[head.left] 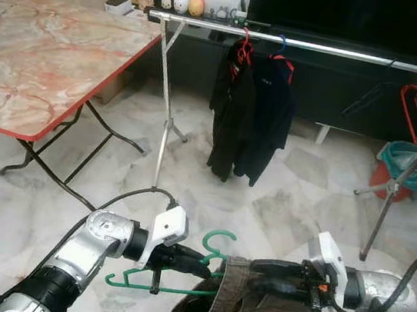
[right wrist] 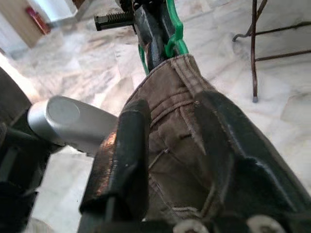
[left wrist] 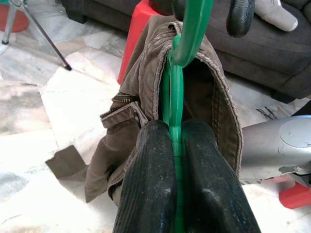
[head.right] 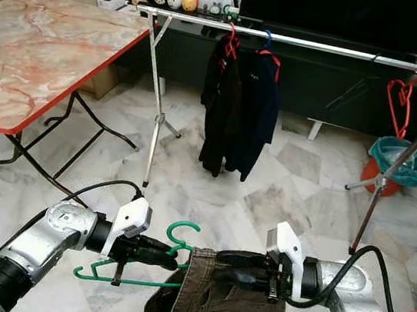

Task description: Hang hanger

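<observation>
Low before the clothes rail (head.left: 309, 44), over pale marble floor (head.left: 279, 205): green hanger (head.left: 175, 285) and brown trousers (head.left: 249, 309) between both grippers.

Left gripper (head.left: 205, 262) pinched tight on the green hanger just below its hook, black fingers (left wrist: 150, 184) pressed to either side of the plastic; right gripper (head.left: 266, 271) open at the trousers' waistband, cloth loose between its fingers (right wrist: 126, 145); waistband seemingly draped over one hanger arm, though hard to confirm; two dark garments (head.left: 249, 115) and a red hanger (head.left: 416, 104) up on the rail; marble-topped folding table (head.left: 43, 63) off to the left.
</observation>
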Controlling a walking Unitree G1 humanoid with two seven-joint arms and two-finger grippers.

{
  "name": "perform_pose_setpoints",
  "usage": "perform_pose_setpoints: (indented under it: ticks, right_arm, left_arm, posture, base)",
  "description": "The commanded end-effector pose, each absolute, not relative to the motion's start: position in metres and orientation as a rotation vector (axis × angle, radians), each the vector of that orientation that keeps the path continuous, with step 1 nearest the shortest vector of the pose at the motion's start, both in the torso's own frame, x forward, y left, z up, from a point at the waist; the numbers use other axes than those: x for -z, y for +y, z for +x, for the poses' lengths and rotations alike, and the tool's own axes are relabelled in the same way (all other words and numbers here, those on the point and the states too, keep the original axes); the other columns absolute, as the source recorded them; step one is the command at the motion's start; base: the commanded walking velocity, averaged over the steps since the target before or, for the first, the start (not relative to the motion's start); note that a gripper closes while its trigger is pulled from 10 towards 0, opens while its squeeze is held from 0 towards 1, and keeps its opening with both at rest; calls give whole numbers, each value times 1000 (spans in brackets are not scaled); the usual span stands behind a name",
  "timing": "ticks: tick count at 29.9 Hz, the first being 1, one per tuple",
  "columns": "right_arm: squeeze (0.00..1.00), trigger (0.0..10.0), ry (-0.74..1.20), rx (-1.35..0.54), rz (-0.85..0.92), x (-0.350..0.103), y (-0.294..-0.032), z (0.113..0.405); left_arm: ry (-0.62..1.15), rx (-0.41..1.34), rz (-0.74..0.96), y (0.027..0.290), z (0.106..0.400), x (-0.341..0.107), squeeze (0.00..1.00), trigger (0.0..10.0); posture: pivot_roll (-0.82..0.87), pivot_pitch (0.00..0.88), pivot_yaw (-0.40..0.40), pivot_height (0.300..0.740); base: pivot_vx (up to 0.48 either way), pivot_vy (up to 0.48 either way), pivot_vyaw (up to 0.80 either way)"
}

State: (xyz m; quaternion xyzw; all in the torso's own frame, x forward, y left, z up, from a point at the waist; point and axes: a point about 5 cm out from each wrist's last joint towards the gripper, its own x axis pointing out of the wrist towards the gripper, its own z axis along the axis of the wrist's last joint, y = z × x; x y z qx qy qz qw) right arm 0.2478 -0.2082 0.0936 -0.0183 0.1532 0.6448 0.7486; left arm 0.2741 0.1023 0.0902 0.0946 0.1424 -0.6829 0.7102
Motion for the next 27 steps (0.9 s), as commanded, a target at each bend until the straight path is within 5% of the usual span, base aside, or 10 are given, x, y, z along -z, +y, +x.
perform_pose_setpoints:
  ticks: [1, 2, 3, 4, 27]
  right_arm:
    - [992, 10000, 318, -1426, -87, -97, -209, 250]
    - [545, 10000, 306, -1431, -111, -98, -208, 252]
    - [545, 10000, 306, -1431, -111, -98, -208, 252]
    - [0, 10000, 285, -1440, -127, -100, -208, 253]
    - [0, 10000, 295, -1512, -316, -84, -197, 261]
  left_arm:
    - [256, 1548, 237, 97, 276, -103, 0, 10000]
    - [256, 1548, 240, 97, 276, -103, 0, 10000]
    - [256, 1548, 240, 97, 276, -103, 0, 10000]
    - [255, 1546, 240, 97, 276, -104, 0, 10000]
    - [201, 1566, 258, 85, 278, -115, 0, 10000]
  posture:
    - [55, 0, -32, 740]
    - [55, 0, -32, 740]
    - [55, 0, -32, 740]
    - [57, 0, -31, 740]
    - [67, 0, -33, 740]
  base:
    - [0, 0, 0]
    - [0, 0, 0]
    - [0, 0, 0]
    - [0, 0, 0]
    - [0, 0, 0]
